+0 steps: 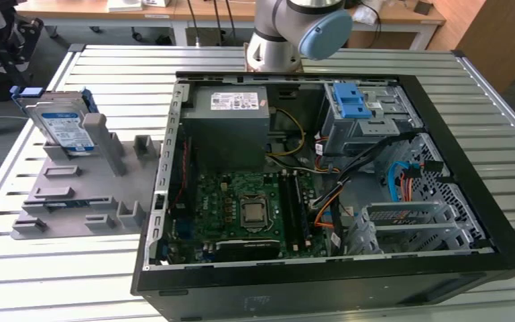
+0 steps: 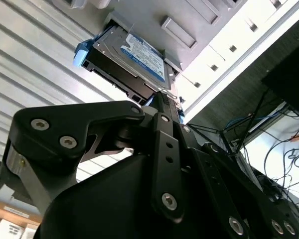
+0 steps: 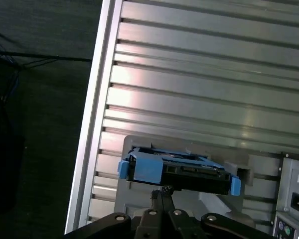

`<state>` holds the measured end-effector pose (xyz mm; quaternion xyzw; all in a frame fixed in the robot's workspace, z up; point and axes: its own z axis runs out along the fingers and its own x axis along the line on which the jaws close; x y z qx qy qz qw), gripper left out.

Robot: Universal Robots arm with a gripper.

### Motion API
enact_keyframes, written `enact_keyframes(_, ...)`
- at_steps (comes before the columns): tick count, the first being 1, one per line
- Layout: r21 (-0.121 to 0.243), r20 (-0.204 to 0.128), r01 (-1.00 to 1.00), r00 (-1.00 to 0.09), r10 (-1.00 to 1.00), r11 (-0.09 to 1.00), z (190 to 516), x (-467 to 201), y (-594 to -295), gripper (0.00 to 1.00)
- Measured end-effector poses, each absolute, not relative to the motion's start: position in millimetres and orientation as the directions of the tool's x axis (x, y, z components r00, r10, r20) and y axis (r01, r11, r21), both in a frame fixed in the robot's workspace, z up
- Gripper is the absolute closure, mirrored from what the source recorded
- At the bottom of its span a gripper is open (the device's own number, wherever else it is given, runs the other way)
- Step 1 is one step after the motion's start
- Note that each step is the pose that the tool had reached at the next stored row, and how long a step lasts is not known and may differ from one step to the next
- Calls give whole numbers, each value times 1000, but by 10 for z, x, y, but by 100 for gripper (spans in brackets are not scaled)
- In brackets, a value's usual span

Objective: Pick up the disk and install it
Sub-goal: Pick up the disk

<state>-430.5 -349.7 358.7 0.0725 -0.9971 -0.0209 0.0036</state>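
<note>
A flat, rectangular silver-grey metal disk [image 1: 65, 127] with a glossy white-and-blue label, framed by a blue plastic bracket, is seen standing on edge in a slot of a matte grey moulded holder [image 1: 78, 194] with blocky ribs and pockets. The holder is laid on a ribbed, brushed-aluminium slatted table [image 1: 61, 268], at the exterior view's left of an open black sheet-metal computer case [image 1: 329, 285]. Inside the case, a green circuit board [image 1: 239, 208], a grey boxy power supply with a white sticker [image 1: 231, 121] and a perforated metal cage topped by light-blue plastic tabs [image 1: 351, 100] are exposed. The smooth grey arm with a pale blue cap [image 1: 284, 33] is mounted behind the case.

In both wrist views the black, bolted linkage gripper [image 3: 162, 191] [image 2: 160, 97] is shown with its slim fingers pressed together and nothing pinched between them. The disk [image 3: 179, 169] [image 2: 139, 55] is seen beyond the fingertips, apart from them and untouched in its holder.
</note>
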Motion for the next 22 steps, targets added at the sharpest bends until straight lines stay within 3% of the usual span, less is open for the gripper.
enact_keyframes(22,40,0,-445,-895,-445,895,3581,-4304,-3498,89)
